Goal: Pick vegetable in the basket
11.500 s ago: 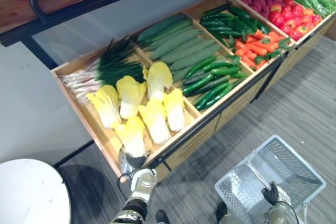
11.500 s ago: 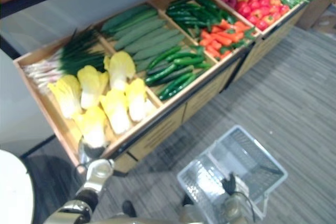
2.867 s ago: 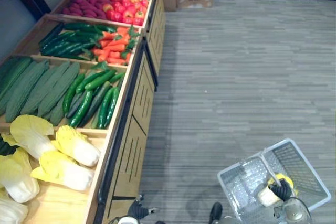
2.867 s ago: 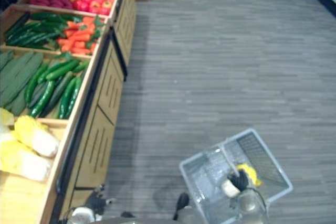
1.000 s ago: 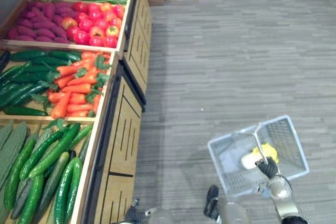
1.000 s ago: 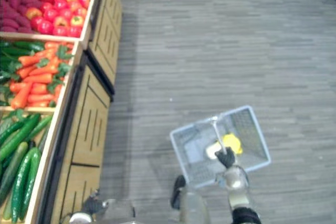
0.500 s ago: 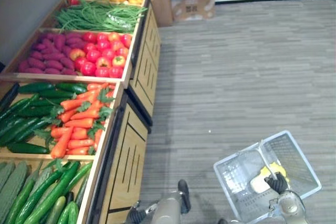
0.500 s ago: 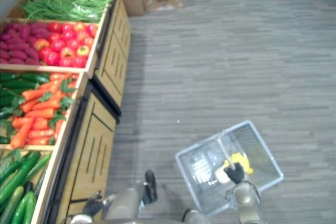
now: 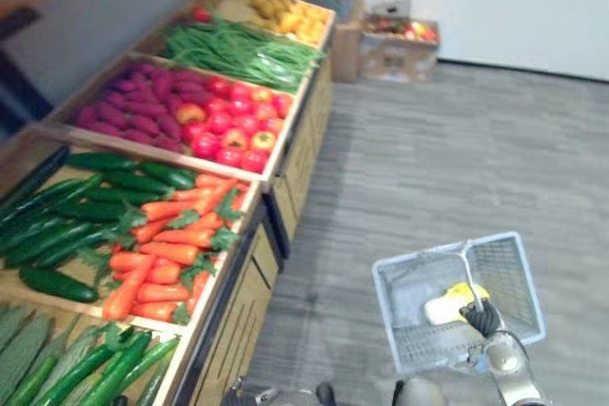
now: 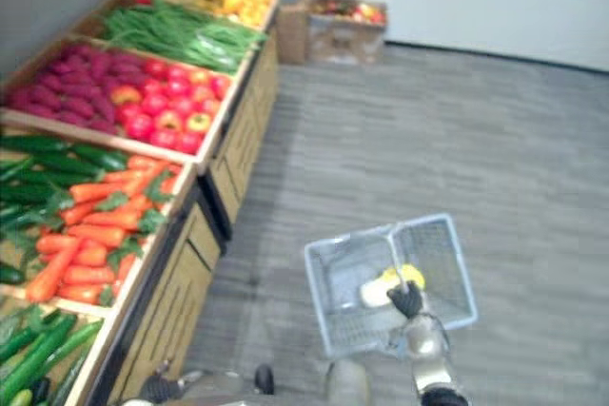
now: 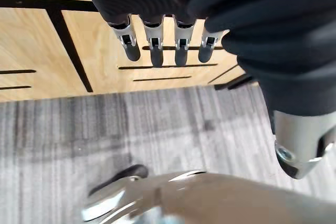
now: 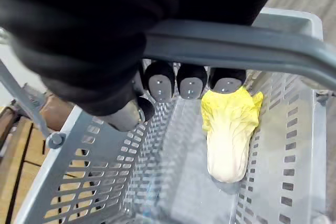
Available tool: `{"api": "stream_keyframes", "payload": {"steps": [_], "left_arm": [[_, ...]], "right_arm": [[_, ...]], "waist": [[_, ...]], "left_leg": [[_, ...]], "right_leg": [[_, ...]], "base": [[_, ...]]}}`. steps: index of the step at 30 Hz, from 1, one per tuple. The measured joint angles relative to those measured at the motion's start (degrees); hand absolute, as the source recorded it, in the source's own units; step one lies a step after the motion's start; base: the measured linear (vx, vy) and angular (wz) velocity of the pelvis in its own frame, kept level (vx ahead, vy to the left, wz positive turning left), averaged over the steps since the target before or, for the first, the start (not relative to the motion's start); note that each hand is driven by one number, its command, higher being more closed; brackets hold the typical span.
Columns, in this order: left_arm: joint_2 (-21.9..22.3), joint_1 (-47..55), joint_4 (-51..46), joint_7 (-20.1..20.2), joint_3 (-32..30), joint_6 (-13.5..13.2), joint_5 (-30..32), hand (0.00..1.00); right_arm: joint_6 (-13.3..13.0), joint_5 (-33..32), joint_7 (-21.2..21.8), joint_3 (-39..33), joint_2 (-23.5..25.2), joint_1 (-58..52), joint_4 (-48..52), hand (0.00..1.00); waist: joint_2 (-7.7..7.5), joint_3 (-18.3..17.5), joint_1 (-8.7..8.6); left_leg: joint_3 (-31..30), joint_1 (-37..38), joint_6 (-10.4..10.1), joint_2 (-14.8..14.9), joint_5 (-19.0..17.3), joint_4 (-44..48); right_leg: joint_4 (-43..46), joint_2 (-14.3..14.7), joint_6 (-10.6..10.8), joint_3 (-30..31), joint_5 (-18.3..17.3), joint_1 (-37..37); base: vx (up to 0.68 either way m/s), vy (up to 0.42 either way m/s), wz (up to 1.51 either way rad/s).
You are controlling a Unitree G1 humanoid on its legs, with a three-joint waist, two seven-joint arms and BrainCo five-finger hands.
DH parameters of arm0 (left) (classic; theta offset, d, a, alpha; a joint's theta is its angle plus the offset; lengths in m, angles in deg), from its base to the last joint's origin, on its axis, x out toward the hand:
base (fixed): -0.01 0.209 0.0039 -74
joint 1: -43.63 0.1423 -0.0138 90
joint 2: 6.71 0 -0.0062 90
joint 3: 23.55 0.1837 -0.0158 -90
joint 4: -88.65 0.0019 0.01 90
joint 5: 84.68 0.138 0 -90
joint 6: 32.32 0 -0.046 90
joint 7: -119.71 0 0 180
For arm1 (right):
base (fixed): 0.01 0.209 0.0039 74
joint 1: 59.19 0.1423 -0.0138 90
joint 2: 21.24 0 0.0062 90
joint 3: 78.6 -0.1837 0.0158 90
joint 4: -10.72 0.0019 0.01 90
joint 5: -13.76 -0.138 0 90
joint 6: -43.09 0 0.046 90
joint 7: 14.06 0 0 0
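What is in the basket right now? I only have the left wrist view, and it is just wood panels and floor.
Observer: One yellow and white cabbage lies in the grey basket.
Operator: Is anything holding the basket?
Observer: Yes, the right hand is curled round its handle.
Operator: Which vegetables are on the stand beside me?
Observer: On the robot's left, orange carrots share a compartment of the wooden stand with dark green cucumbers.
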Motion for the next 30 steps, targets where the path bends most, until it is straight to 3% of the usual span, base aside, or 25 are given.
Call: {"api": "stream_keyframes", "payload": {"steps": [2,4,6,8,9,11,13,15,16,17,18,19,21,24,25,30], "left_arm": [[0.2,-1.4,-0.4,-0.9,-0.4,0.0,-0.1,0.0],[1.1,-3.5,-1.2,-2.6,-2.0,0.0,-0.1,0.0],[1.7,-4.2,-1.1,-3.2,-2.6,0.2,-0.2,0.0],[1.6,-4.4,-1.1,-4.2,-4.3,0.3,-0.4,0.0],[1.9,-4.5,-0.8,-4.5,-5.8,0.8,-0.4,0.0],[5.4,-3.1,-0.4,-4.9,-8.6,0.8,-0.6,0.0],[6.4,-1.9,0.7,-5.1,-11.2,1.3,-1.9,0.0],[6.7,-1.7,1.0,-5.2,-13.6,1.5,-2.7,0.0],[6.5,-2.1,1.3,-5.3,-14.6,2.0,-2.7,0.0],[6.5,-2.2,1.3,-5.3,-14.7,2.5,-2.7,0.0],[6.5,-2.2,1.4,-5.3,-14.6,2.5,-2.7,0.0],[6.5,-2.2,1.4,-5.2,-14.5,2.8,-2.6,0.0],[6.1,-2.4,2.7,-5.2,-14.6,3.3,-2.5,0.0],[6.0,-1.3,3.9,-5.1,-14.8,4.2,-2.2,0.0],[6.0,-1.0,4.4,-5.1,-15.1,4.4,-2.1,0.0],[6.0,-1.0,5.2,-4.8,-15.9,4.6,-2.1,0.0]], "right_arm": [[-0.1,0.0,-0.4,-1.3,-0.1,-0.6,-0.1,1.0],[0.0,0.1,-1.0,-3.5,-0.7,-0.9,-1.4,1.0],[0.3,0.2,-1.1,-4.8,-0.7,-1.4,-3.3,1.0],[0.6,0.3,-1.2,-7.0,0.5,-4.0,-5.9,1.0],[0.9,0.3,-1.2,-8.7,0.6,-5.0,-7.1,1.0],[1.7,0.0,-1.5,-13.0,0.4,-6.8,-7.8,1.0],[1.8,-0.4,-1.8,-13.1,0.6,-6.5,-8.9,1.0],[1.9,-0.5,-2.0,-13.9,1.7,-6.7,-9.2,1.0],[2.0,-0.7,-2.0,-15.5,2.4,-7.4,-9.3,1.0],[2.0,-1.1,-2.1,-16.1,2.3,-8.2,-9.8,1.0],[2.0,-1.2,-2.2,-16.2,2.3,-8.3,-10.1,1.0],[2.0,-2.3,-2.3,-16.7,1.8,-7.9,-11.4,1.0],[2.0,-2.9,-2.3,-16.8,1.8,-7.2,-11.5,1.0],[1.1,-3.7,-2.2,-17.0,1.9,-6.1,-11.6,1.0],[1.1,-4.5,-2.2,-17.4,1.8,-6.0,-11.6,1.0],[1.2,-4.4,-2.2,-16.4,1.9,-5.4,-10.7,1.0]], "waist": [[0.34,-0.3,-0.19],[0.08,-0.7,0.21],[-0.52,-1.0,0.4],[-2.43,-1.4,0.22],[-2.81,-1.1,0.33],[0.83,-2.1,0.44],[1.57,-2.2,0.45],[1.22,-2.0,0.2],[0.17,-1.1,-0.07],[0.3,-0.9,-0.01],[0.36,-0.8,0.02],[0.62,-0.8,0.1],[0.92,-0.6,0.06],[1.04,-0.7,0.23],[2.06,-1.0,0.27],[1.95,-1.0,1.32]], "left_leg": [[-5.0,0.5,-0.5,0.4,-0.2,0.0],[-13.1,0.5,-2.4,0.7,-1.0,0.0],[-18.3,0.5,-3.9,0.8,-1.9,0.3],[-25.4,0.0,-7.1,0.3,-4.2,2.0],[-27.4,-0.2,-8.3,1.0,-5.5,2.8],[-23.5,-1.2,-10.2,7.1,-5.5,2.7],[-23.0,-2.5,-12.8,10.3,-3.5,2.2],[-19.0,-5.1,-13.5,12.1,-0.5,3.5],[-12.7,-6.5,-13.1,13.2,1.2,5.1],[-2.2,-8.0,-12.2,15.0,2.1,6.7],[2.9,-8.0,-12.0,15.7,2.2,7.2],[12.0,-7.8,-11.8,16.5,2.4,6.8],[17.4,-7.7,-11.8,15.6,3.2,3.3],[16.3,-6.6,-11.1,12.6,7.3,-4.7],[15.3,-6.8,-10.7,11.9,8.5,-6.7],[16.1,-7.1,-9.8,10.5,9.4,-7.1]], "right_leg": [[-13.5,2.1,-0.1,3.3,0.0,-0.4],[-32.6,3.9,1.3,12.9,1.3,-0.5],[-39.5,3.2,2.8,17.0,2.3,0.1],[-42.0,1.6,4.3,18.2,3.6,1.7],[-40.0,1.6,5.1,16.5,8.0,2.1],[-35.3,4.2,1.5,8.0,5.8,2.4],[-34.0,5.9,-0.8,3.0,4.4,3.1],[-34.0,5.8,-2.6,-2.4,3.3,4.8],[-35.1,5.3,-3.1,-6.6,3.0,7.1],[-36.4,5.0,-3.5,-10.2,2.8,9.4],[-36.8,4.9,-3.7,-11.4,2.7,10.1],[-37.7,4.7,-3.8,-13.7,2.6,10.9],[-38.2,4.4,-3.2,-15.9,2.2,11.0],[-41.4,3.8,-1.4,-16.7,3.8,11.2],[-43.2,3.8,-1.0,-17.1,5.0,11.4],[-44.5,2.7,-0.5,-17.0,6.8,11.5]], "base": [[0.3,-0.183,1.73],[0.3,-0.296,1.77],[0.27,-0.383,1.76],[0.3,-0.532,1.99],[0.24,-0.557,1.75],[0.27,-0.569,1.6],[0.18,-0.411,1.15],[0.14,-0.376,1.4],[0.08,-0.287,1.66],[0.06,-0.246,1.59],[0.01,-0.167,1.27],[-0.02,-0.088,0.8],[-0.07,-0.02,0.8],[-0.05,0.057,0.43],[-0.01,0.097,0.39],[0.06,0.078,0.08]]}}
